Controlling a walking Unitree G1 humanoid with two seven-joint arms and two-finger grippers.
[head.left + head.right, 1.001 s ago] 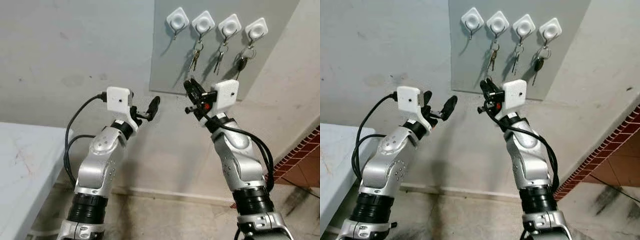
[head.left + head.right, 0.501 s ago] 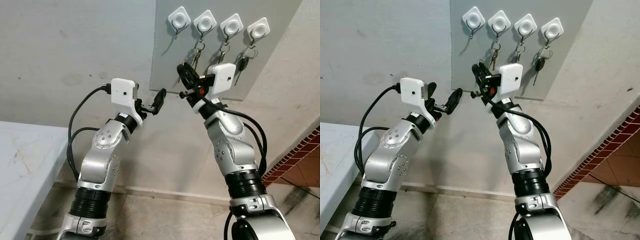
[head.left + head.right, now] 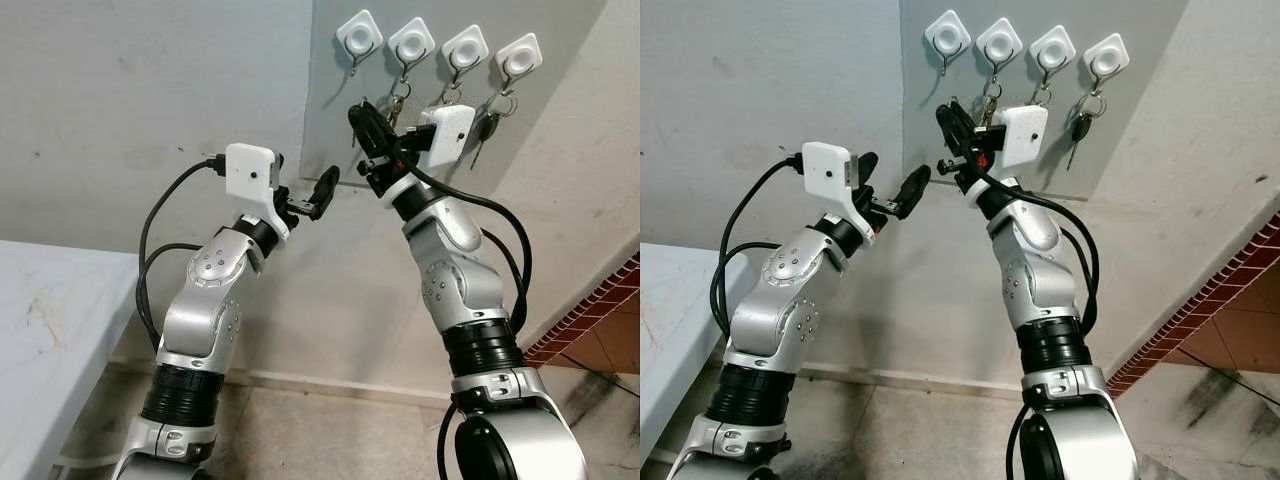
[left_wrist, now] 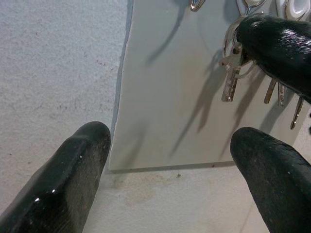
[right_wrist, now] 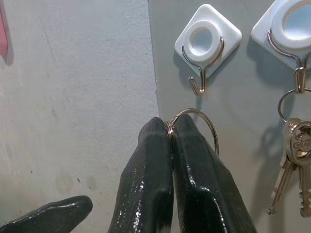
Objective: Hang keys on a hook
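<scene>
**Key ring held just under the empty hook**

At the far left a pale desk point(image 3: 40, 330) edge sits below and well apart from both arms. The left gripper point(image 3: 322, 192) is raised toward the lower left corner of the grey board point(image 3: 940, 130); its jaws stand wide apart with nothing between them, and through that gap the left wrist view shows the board's bottom edge. Compared with a second ago this arm has lifted and reached closer to the board.

Right of it, the right gripper point(image 5: 171, 133) has its jaws pressed tight together on the key ring point(image 5: 204, 121), pinching the metal loop at their tips. The ring arcs out beside the tips, directly beneath the empty hook point(image 5: 204, 73), close to it but not touching. A second ago these jaws were lower and further right, below the hanging bunches; they have since climbed up and leftward across the board toward the first hook.

Further right of the jaws, three more white hooks carry keys: the hanging keys point(image 5: 294, 160) on the next hook are cut off at the right wrist view's edge. In the left wrist view, keys point(image 4: 232, 77) dangle beside a black finger point(image 4: 277, 46) of the right gripper, whose bulk hides the ring's upper part. In the head views the pinched ring is too small to make out.
</scene>
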